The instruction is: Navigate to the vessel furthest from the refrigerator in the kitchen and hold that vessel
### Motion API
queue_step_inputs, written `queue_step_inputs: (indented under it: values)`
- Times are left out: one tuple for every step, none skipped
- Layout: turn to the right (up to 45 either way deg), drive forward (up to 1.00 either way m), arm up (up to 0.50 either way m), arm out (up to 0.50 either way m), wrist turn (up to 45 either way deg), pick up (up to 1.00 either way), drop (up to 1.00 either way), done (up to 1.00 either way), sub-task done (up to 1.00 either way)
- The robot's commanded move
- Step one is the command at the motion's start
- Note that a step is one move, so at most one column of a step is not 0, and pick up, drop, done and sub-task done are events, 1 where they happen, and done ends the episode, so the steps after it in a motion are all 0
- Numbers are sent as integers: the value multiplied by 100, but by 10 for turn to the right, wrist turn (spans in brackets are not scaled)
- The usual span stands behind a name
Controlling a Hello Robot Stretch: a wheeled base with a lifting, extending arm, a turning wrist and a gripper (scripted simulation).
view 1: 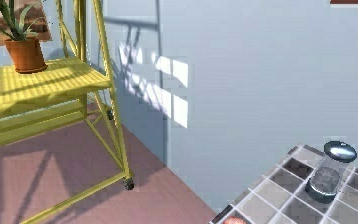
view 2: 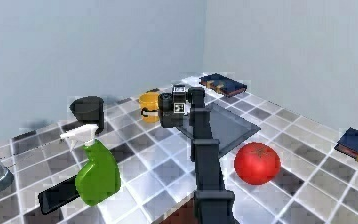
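Reaching arm (view 2: 209, 165): dark square bar, matt, rising over the worktop to two small white squares with black marks.
Pincer (view 2: 163, 110): dark boxy body with thin fingers. I cannot tell whether they are apart or together, nor whether they hold anything (a yellow thing sits right at the tip).
Yellow-orange thing (view 2: 149, 101): rounded and glossy, on the worktop at the pincer's fingers; touching or not is unclear.
Dark vessel (view 2: 87, 111): squat black cup narrowing towards its base, matt, on the worktop left of the yellow thing, near the wall.
Worktop (view 2: 307, 197): square tiles in grey, white and charcoal, slightly shiny.
Spray bottle (view 2: 96, 172): opaque green body, white trigger head.
Red fruit (view 2: 257, 163): smooth and round, right of the arm.
Book stack (view 2: 223, 84): flat, dark blue, at the far corner; covers too small to read.
Shelf (view 1: 47, 85): yellow metal mesh, carrying a terracotta pot (view 1: 27, 55) with a spiky plant.
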Motion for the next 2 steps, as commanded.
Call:
queue_step_inputs:
  values:
    - [0, 0, 0, 0, 0, 100, 0, 0, 0]
    - [0, 0, 10, 0, 0, 0, 0, 0, 0]
